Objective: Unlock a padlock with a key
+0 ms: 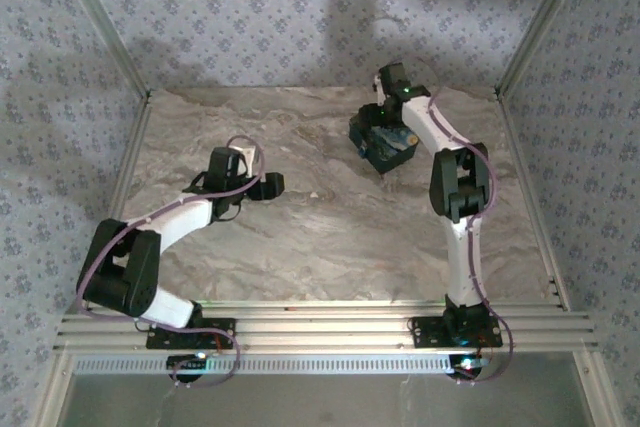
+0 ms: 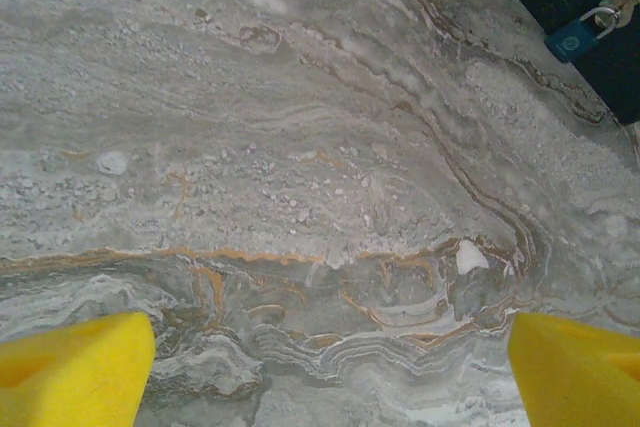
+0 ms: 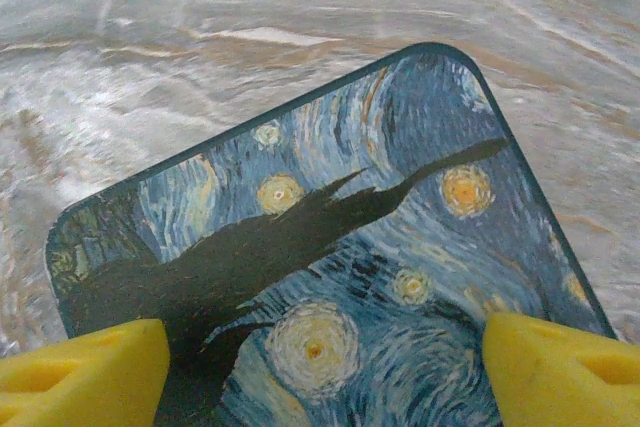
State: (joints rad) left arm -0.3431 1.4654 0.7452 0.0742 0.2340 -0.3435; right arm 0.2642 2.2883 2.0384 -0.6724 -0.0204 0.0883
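While the left gripper (image 2: 325, 372) hangs over the marble table (image 2: 300, 147) with fingers spread wide, the padlock (image 2: 572, 39), blue with a silver shackle, lies on the box (image 3: 330, 227) toward the table's far right. Above that box the right gripper (image 3: 320, 372) is spread as well, its yellow tips low over the printed top.

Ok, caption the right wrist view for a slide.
Right gripper, open, hovers over the starry-print box on the marble table.
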